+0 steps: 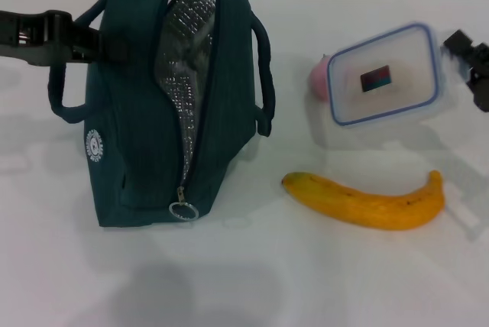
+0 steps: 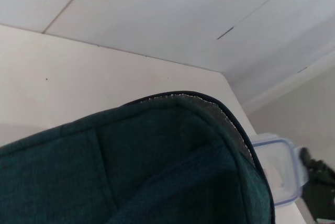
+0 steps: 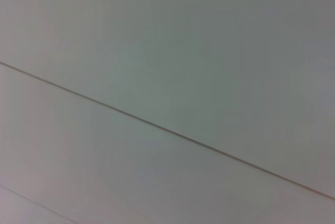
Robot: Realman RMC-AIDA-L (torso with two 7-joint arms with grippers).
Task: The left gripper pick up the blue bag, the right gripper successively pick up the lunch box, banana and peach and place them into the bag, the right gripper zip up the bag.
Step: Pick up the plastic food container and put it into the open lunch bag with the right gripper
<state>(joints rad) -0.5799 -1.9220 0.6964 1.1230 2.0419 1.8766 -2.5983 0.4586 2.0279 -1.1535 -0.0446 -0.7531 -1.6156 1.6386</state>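
The blue bag (image 1: 145, 113) stands toward the desk's (image 1: 252, 281) left edge, zipper open and foil lining showing. The left tool (image 1: 103, 46) is at its upper handle; whether it is clamped, I cannot tell. The lunch box (image 1: 384, 75) lies toward the far right corner, touching the right tool (image 1: 467, 58), which is nearly closed. The peach (image 1: 318, 79) sits just beside the box; the banana (image 1: 367, 201) is nearer the front edge.

Left gripper (image 1: 107, 46) reaches in level from the left edge, black fingers pointing right. Right gripper (image 1: 467, 52) sits at the far right edge, angled inward.
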